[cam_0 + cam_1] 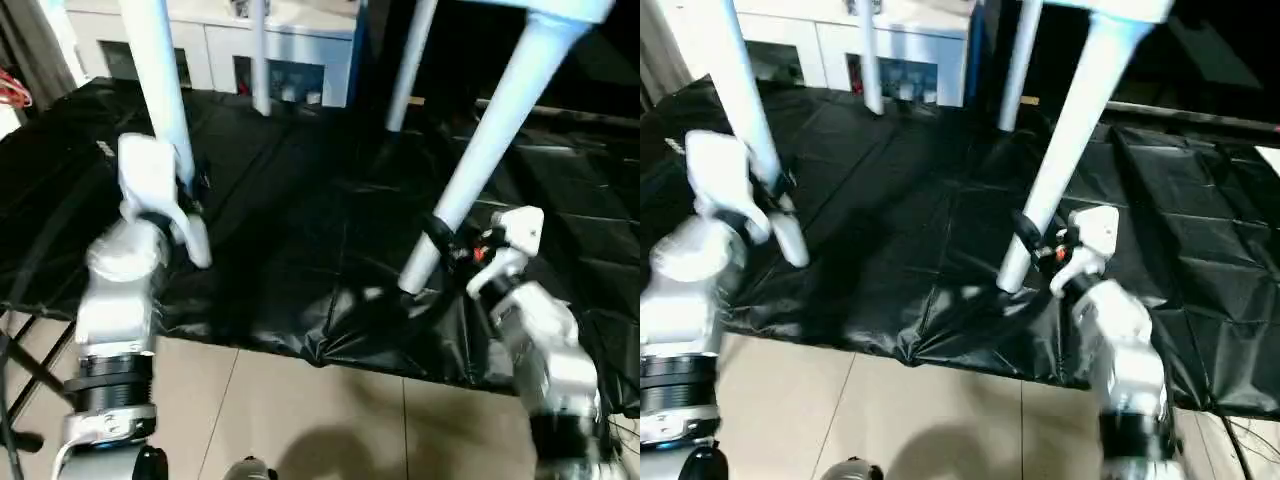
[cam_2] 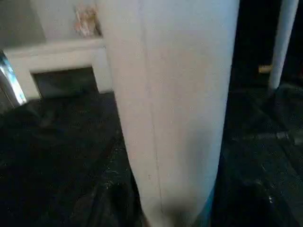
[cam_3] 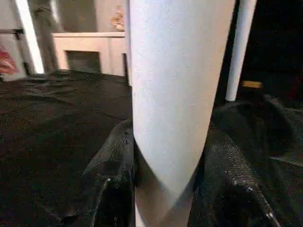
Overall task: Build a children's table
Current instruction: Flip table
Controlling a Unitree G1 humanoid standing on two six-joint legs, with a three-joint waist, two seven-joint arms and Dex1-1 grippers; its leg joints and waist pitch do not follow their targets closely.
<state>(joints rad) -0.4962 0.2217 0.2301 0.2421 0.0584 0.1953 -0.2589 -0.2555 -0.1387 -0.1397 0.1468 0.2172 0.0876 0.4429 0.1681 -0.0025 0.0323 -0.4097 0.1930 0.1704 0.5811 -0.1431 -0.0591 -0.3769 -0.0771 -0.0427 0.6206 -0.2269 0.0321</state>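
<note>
The children's table stands on its legs on a black sheet [image 1: 300,200], its white top [image 1: 560,8] just at the upper edge of the head views. My left gripper [image 1: 190,188] is shut on the near left leg [image 1: 160,80], which rises close in front of the left wrist camera [image 2: 175,104]. My right gripper [image 1: 440,235] is shut on the near right leg [image 1: 490,130], low down near its foot. In the right wrist view both black fingers [image 3: 111,179] press against that leg [image 3: 175,94]. Two far legs [image 1: 260,60] [image 1: 408,70] stand behind.
The black sheet ends in a bunched, wrinkled edge [image 1: 340,340] just ahead of me, with beige floor tiles [image 1: 300,410] on my side. A white cabinet [image 1: 230,50] stands along the back. Something red [image 1: 12,90] shows at the far left.
</note>
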